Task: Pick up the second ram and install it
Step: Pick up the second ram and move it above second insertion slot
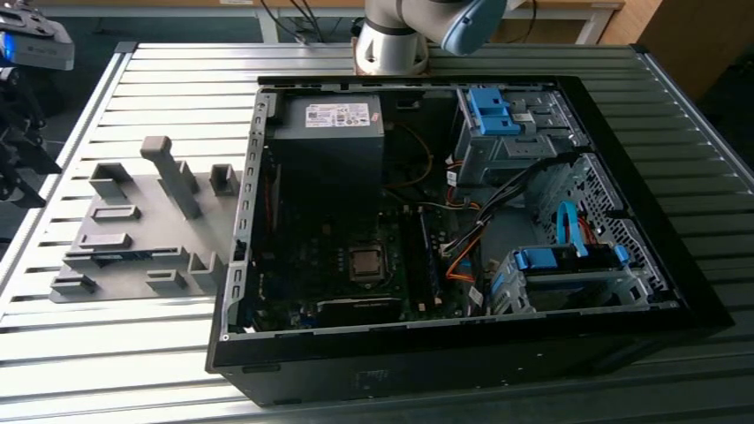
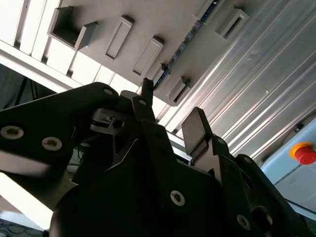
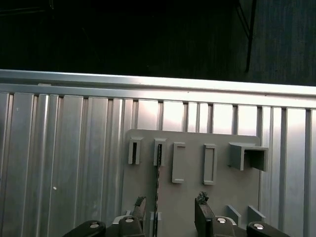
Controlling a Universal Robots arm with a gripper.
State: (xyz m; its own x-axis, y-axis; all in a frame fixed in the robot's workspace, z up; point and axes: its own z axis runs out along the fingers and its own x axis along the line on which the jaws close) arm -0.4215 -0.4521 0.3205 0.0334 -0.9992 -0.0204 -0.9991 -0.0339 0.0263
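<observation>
The second ram (image 1: 124,256) stands on edge in a holder on the grey fixture plate (image 1: 147,216), at the exterior view's left, beside the open computer case (image 1: 471,344). In the first wrist view it is a thin dark line (image 3: 158,173) running between two small grey blocks. My gripper (image 3: 170,210) hangs above the plate, open and empty, with its two black fingers (image 3: 139,207) on either side of the stick's line and well clear of it. In the second wrist view the gripper (image 2: 173,111) is open too, and the ram (image 2: 185,44) lies beyond its fingertips.
The arm's wrist (image 1: 35,44) is at the exterior view's left edge, and its base (image 1: 395,40) stands behind the case. Several grey blocks (image 1: 177,172) rise from the plate around the stick. Inside the case are a power supply (image 1: 330,132), black memory slots (image 1: 426,256), cables and blue drive bays (image 1: 566,261).
</observation>
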